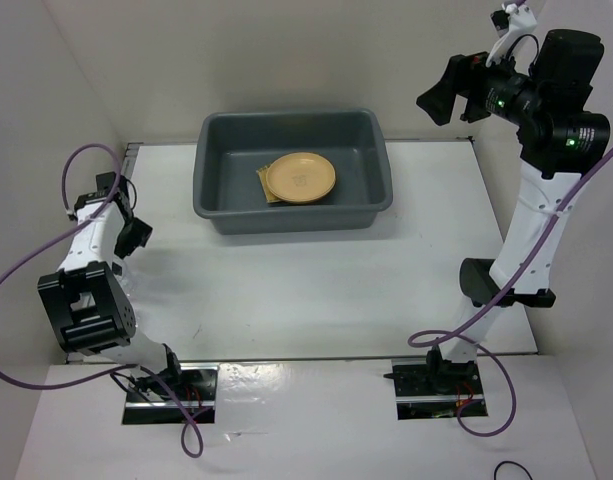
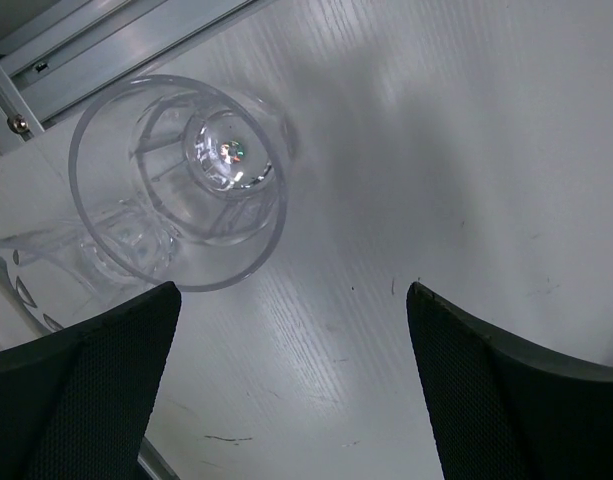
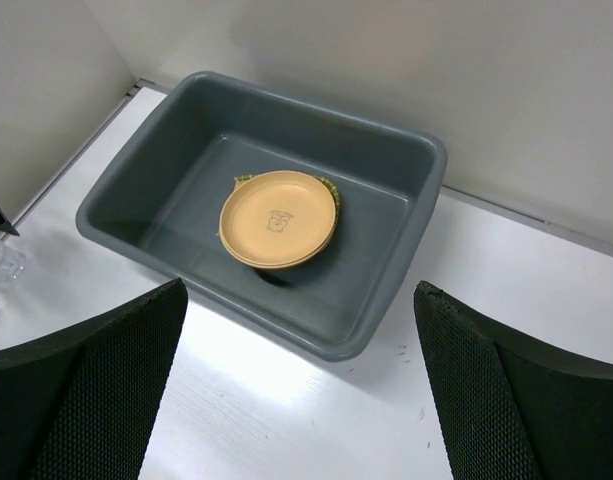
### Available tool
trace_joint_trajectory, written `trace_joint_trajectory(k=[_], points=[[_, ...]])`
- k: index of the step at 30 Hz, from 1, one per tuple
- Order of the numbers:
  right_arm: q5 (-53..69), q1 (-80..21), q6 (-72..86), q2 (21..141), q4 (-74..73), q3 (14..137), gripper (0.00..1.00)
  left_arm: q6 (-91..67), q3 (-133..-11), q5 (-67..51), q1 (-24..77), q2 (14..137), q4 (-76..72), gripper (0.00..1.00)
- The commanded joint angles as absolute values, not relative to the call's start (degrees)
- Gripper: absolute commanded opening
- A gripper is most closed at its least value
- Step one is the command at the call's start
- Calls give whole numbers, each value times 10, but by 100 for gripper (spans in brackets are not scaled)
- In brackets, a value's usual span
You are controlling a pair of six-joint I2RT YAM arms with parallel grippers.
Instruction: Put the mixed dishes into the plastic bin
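The white worktop [image 1: 316, 290] holds the big grey plastic bin [image 1: 231, 165] at its far side. Inside, an orange plate [image 1: 300, 177] rests on the yellow bamboo tray [image 1: 263, 180]; I think those are done. The clear cups [image 2: 176, 185] stand outside, by the left edge. The left fingers [image 2: 86, 400] hang wide above, likely to grab one, but it sits beyond one finger, not between. The right fingers [image 3: 76, 390] are wide, empty and high up.

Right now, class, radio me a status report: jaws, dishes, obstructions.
Both jaws open, empty. Plate on woven tray inside bin. Clear cup on table below left jaws, not yet binned. Nothing blocking.
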State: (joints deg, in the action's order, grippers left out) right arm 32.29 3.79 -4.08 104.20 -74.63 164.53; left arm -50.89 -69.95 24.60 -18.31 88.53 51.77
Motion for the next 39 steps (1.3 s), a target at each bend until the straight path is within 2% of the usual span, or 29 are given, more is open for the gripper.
trace_joint_trajectory(k=[1, 10, 11, 12, 13, 14, 16, 17, 22, 27, 29, 30, 32, 36, 39], points=[[333, 42, -33, 1035, -743, 1644, 98, -489, -696, 272, -192, 871, 501, 100], [316, 42, -33, 1029, -743, 1632, 98, -442, -646, 238, -216, 930, 458, 100], [310, 42, -33, 1024, -743, 1632, 98, -436, -646, 238, -222, 936, 458, 96], [310, 42, -33, 1024, -743, 1625, 98, -436, -646, 228, -222, 942, 458, 90], [310, 42, -33, 1019, -743, 1620, 98, -428, -651, 222, -228, 953, 452, 63], [310, 42, -33, 1013, -743, 1620, 98, -428, -651, 212, -228, 954, 452, 42], [310, 42, -33, 1008, -743, 1614, 98, -428, -670, 207, -228, 965, 452, 9], [310, 42, -33, 1008, -743, 1614, 98, -428, -680, 199, -228, 965, 460, 0], [310, 42, -33, 996, -743, 1607, 98, -426, -811, 164, -228, 996, 506, 0], [316, 42, -33, 1008, -743, 1613, 98, -471, -1046, 92, -175, 1010, 505, 0], [316, 42, -33, 1008, -743, 1613, 98, -462, -1078, 44, -142, 1002, 458, 0], [316, 42, -33, 1008, -743, 1613, 98, -436, -1073, -28, -130, 997, 384, 0], [316, 42, -33, 1003, -743, 1613, 98, -412, -1081, -61, -80, 1004, 347, 0], [316, 42, -38, 983, -743, 1608, 98, -299, -1228, -53, 19, 1121, 466, 0], [311, 42, -38, 976, -743, 1600, 98, -272, -1338, 1, 96, 1207, 553, 0]])
